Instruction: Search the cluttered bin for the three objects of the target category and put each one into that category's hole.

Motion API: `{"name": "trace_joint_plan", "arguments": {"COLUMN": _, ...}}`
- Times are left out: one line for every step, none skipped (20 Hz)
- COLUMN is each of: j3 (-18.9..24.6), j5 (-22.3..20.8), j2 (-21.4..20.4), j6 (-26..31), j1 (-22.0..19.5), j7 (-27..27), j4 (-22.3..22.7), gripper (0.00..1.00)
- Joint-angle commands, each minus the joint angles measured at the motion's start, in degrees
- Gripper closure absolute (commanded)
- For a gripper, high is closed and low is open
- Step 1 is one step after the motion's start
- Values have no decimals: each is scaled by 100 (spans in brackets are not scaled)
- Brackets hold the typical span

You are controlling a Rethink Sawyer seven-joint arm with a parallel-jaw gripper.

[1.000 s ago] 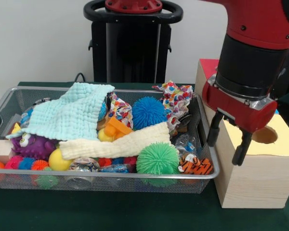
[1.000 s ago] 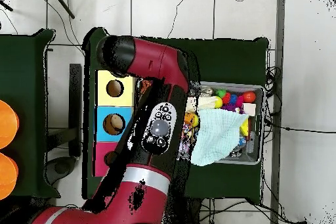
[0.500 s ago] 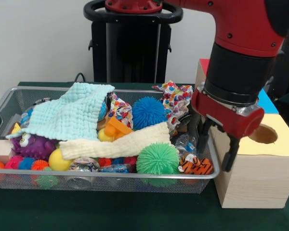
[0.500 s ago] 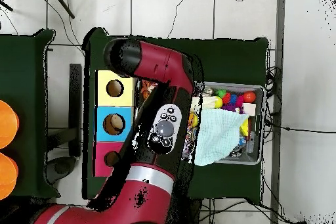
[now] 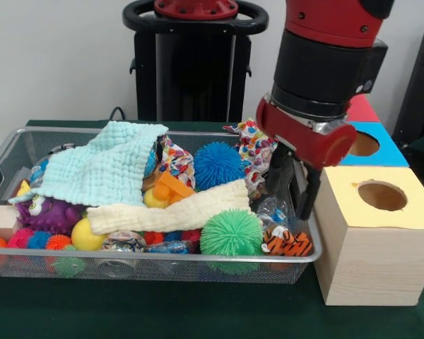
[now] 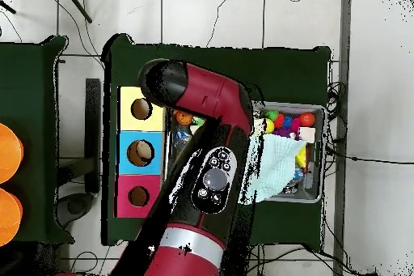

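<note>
Over wire bin [image 5: 7,152], spread tool [image 5: 291,187], empty

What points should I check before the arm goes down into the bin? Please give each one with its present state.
1. Gripper empty, jaws open: ok.
2. Gripper over the bin, not the box: ok, above the bin's right end.
3. Yellow hole free: ok.
4. Toys under the gripper visible: ok, tiger and green ball lie bare.
5. Other toys uncovered: not ok, cloths hide some.
6. Target category known: cannot tell.
</note>
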Motion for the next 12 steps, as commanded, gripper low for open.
{"name": "trace_joint_plan", "arguments": {"j3": 704, "j5": 78, "j2": -125, "j6": -783, "j1": -286, "j7": 679, "j4": 1136, "gripper": 0}}
{"name": "trace_joint_plan", "arguments": {"j3": 700, "j5": 61, "j2": -129, "j6": -814, "j1": -284, "j7": 669, "j4": 1157, "gripper": 0}}
{"name": "trace_joint_plan", "arguments": {"j3": 700, "j5": 48, "j2": -137, "j6": -862, "j1": -278, "j7": 667, "j4": 1193, "gripper": 0}}
{"name": "trace_joint_plan", "arguments": {"j3": 702, "j5": 39, "j2": -141, "j6": -929, "j1": -272, "j7": 669, "j4": 1227, "gripper": 0}}
{"name": "trace_joint_plan", "arguments": {"j3": 725, "j5": 42, "j2": -147, "j6": -1004, "j1": -279, "j7": 663, "j4": 1265, "gripper": 0}}
{"name": "trace_joint_plan", "arguments": {"j3": 759, "j5": 45, "j2": -155, "j6": -1098, "j1": -294, "j7": 645, "j4": 1306, "gripper": 0}}
{"name": "trace_joint_plan", "arguments": {"j3": 790, "j5": 49, "j2": -158, "j6": -1166, "j1": -310, "j7": 628, "j4": 1333, "gripper": 0}}
{"name": "trace_joint_plan", "arguments": {"j3": 815, "j5": 49, "j2": -158, "j6": -1217, "j1": -325, "j7": 608, "j4": 1348, "gripper": 0}}
{"name": "trace_joint_plan", "arguments": {"j3": 825, "j5": 46, "j2": -147, "j6": -1239, "j1": -334, "j7": 598, "j4": 1341, "gripper": 0}}
{"name": "trace_joint_plan", "arguments": {"j3": 834, "j5": 42, "j2": -137, "j6": -1262, "j1": -342, "j7": 587, "j4": 1334, "gripper": 0}}
{"name": "trace_joint_plan", "arguments": {"j3": 867, "j5": 44, "j2": -126, "j6": -1267, "j1": -367, "j7": 555, "j4": 1323, "gripper": 0}}
{"name": "trace_joint_plan", "arguments": {"j3": 894, "j5": 46, "j2": -110, "j6": -1261, "j1": -387, "j7": 534, "j4": 1306, "gripper": 0}}
